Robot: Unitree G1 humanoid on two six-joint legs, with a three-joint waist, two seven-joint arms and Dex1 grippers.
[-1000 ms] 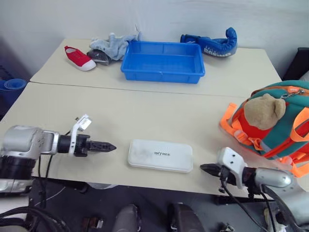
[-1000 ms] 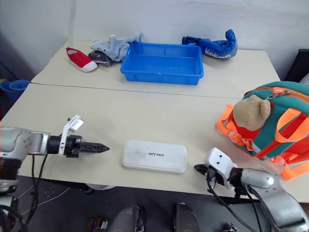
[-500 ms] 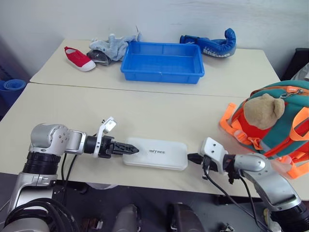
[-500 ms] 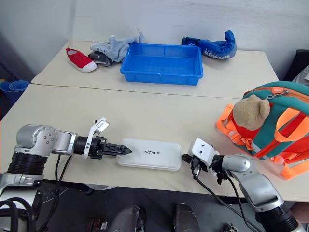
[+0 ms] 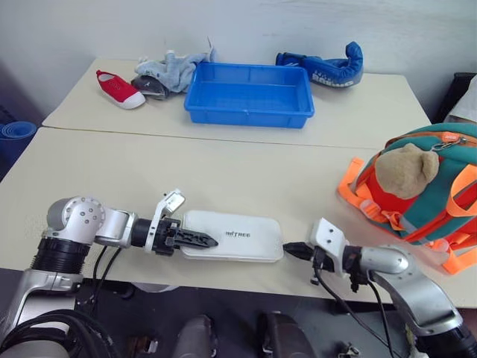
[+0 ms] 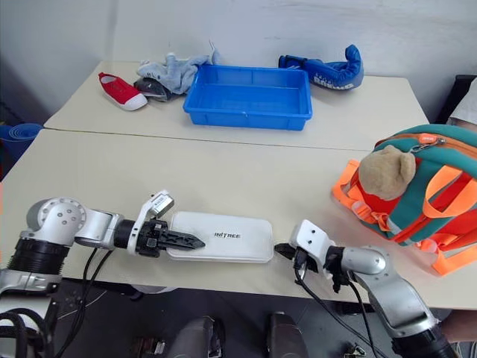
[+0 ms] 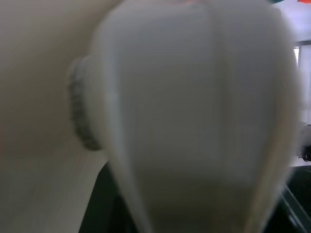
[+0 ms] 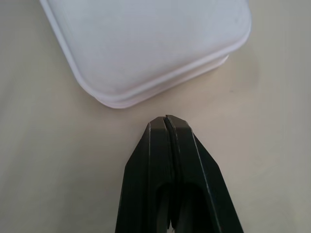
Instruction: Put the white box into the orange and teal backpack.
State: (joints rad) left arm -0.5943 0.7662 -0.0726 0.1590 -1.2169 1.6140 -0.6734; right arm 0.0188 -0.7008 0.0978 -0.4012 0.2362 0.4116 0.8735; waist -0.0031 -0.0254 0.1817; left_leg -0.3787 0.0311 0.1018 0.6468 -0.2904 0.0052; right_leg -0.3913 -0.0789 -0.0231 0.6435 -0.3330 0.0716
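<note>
Left eye view is showing the box (image 5: 232, 236) lying near the table's front edge, the left gripper (image 5: 200, 240) closing over its left end. Right wrist view is showing the right gripper (image 8: 167, 124), jaws shut, just beside the other end; it should leave the box to the left gripper and go to the backpack (image 5: 417, 195).

- The flat white plastic box with rounded corners (image 7: 194, 116) is a soft blur in the left wrist view, its edges smeared.
- The left gripper's black fingers (image 5: 195, 239) cover the box's left end.
- The teal and orange fabric backpack (image 5: 440, 194) runs past the picture's right edge.
</note>
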